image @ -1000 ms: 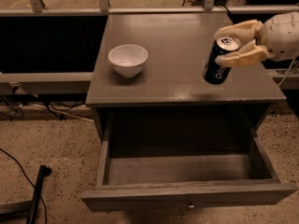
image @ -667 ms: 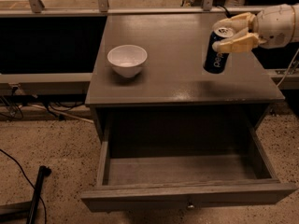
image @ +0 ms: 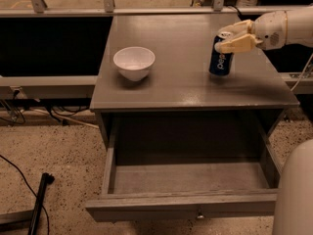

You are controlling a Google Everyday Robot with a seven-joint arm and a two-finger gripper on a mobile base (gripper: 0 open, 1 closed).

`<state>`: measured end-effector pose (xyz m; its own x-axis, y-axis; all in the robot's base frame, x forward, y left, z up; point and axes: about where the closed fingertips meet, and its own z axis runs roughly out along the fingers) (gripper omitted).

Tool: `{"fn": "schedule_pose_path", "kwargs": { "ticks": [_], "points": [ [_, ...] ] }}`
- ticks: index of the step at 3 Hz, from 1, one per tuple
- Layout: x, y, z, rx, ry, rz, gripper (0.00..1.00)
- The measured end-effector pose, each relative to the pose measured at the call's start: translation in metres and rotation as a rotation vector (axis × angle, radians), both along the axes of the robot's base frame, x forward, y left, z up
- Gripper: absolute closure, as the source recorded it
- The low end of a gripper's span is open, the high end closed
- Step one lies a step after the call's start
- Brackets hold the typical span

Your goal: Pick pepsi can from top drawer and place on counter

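While hand [image: 227,37] clasps top, pepsi can [image: 220,62] upright.

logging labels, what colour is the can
Dark blue can, white lettering; end effector grips its top. Camera view.

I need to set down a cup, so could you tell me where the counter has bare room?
Bare: the counter between bowl and can, plus its front strip. Crowded at the right edge, where the pincer grips the can's top.

A round white ceramic bowl [image: 134,62] stands upright, and a slim black bar [image: 39,204] lies on the speckled beige floor [image: 68,151] at lower left.
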<state>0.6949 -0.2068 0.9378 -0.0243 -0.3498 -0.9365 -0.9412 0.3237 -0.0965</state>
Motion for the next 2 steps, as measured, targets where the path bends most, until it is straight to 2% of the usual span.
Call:
{"fn": "schedule_pose_path", "kwargs": {
  "ticks": [1, 2],
  "points": [
    [0.0167, -0.0032, -0.0132, 0.013, 0.024, -0.036, 0.74],
    [0.0171, -0.0003, -0.0136, 0.013, 0.024, -0.031, 0.51]
  ]
}}
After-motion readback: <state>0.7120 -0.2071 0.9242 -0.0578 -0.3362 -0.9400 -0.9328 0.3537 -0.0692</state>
